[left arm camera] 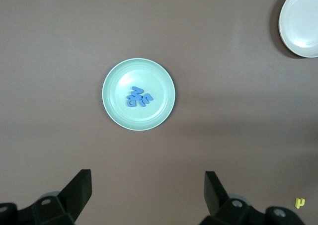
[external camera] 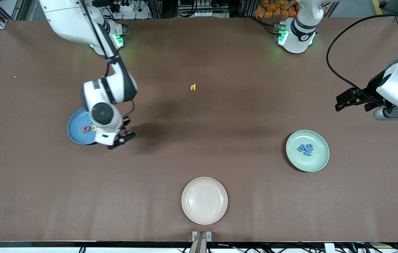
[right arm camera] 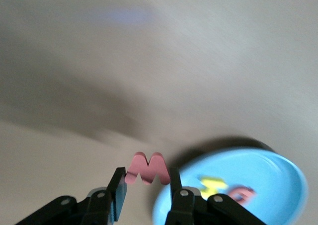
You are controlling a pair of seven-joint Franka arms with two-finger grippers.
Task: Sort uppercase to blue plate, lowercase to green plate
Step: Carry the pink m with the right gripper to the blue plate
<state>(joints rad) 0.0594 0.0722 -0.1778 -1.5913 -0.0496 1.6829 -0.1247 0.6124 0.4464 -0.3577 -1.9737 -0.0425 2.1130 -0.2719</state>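
On the brown table (external camera: pixel 220 147), the right gripper (right arm camera: pixel 144 192) pinches a red foam M-shaped letter (right arm camera: pixel 147 169) between its fingers beside the round blue plate (right arm camera: pixel 278 175); the left gripper (left arm camera: pixel 146 195) waits, fingers spread.

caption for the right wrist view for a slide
Right gripper pinching the red M beside the blue plate, which already holds a yellow letter and a red letter.

High front view, two wrist views
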